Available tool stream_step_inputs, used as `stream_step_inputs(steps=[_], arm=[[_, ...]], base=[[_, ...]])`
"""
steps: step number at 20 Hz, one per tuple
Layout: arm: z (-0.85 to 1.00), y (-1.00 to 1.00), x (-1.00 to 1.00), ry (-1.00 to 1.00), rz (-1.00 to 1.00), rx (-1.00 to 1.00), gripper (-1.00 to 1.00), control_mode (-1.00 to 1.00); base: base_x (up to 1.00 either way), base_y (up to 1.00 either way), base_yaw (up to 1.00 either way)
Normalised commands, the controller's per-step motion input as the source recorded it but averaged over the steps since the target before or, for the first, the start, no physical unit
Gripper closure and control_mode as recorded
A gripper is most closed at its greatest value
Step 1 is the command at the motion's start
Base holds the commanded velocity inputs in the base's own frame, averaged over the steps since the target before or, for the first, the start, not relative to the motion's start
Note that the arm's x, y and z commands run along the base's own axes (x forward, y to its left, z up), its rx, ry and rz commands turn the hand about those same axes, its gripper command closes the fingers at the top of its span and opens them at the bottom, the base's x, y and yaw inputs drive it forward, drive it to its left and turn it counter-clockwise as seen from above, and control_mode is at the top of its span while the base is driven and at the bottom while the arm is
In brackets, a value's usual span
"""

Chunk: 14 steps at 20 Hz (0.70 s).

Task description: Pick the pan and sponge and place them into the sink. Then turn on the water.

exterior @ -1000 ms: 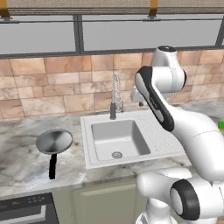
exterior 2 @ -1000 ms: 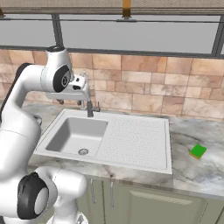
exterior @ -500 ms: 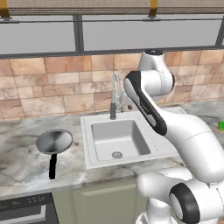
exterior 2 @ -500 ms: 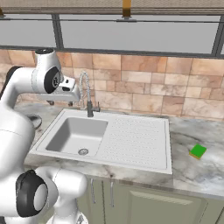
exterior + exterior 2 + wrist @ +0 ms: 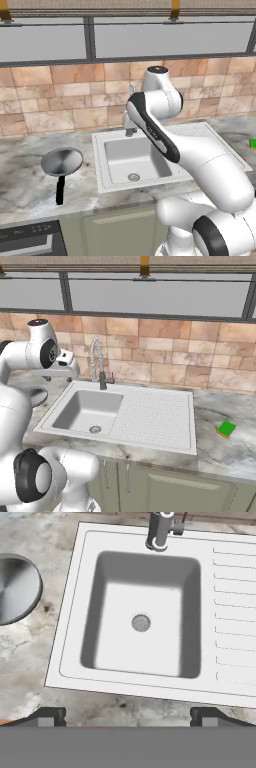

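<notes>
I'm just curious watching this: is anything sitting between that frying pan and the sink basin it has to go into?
Nothing visible does. The pan sits on bare counter just left of the sink, and the basin holds nothing but its drain.

arm swung left across the sink (image 5: 150, 150), toward the pan (image 5: 61, 162), gripper (image 5: 127, 714) still open

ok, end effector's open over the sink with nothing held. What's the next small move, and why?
Probably swing left and down toward the pan. It sits on the counter left of the sink, whose basin is bare, and the sponge lies far off past the draining board. The open end effector looks straight down at the basin with the pan at the hand view's left edge.
</notes>
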Motion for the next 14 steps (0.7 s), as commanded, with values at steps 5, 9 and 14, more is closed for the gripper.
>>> stream_step_inputs(steps=[5,9,14], arm=[[-0.19,0.41,0.0,0.0,0.0,0.0,-1.0,-1.0],[-0.13,0.44,0.0,0.0,0.0,0.0,-1.0,-1.0],[-0.15,0.5,0.0,0.0,0.0,0.0,-1.0,-1.0]], base=[[0.0,0.0,0.0],[0.0,0.0,0.0],[0.0,0.0,0.0]])
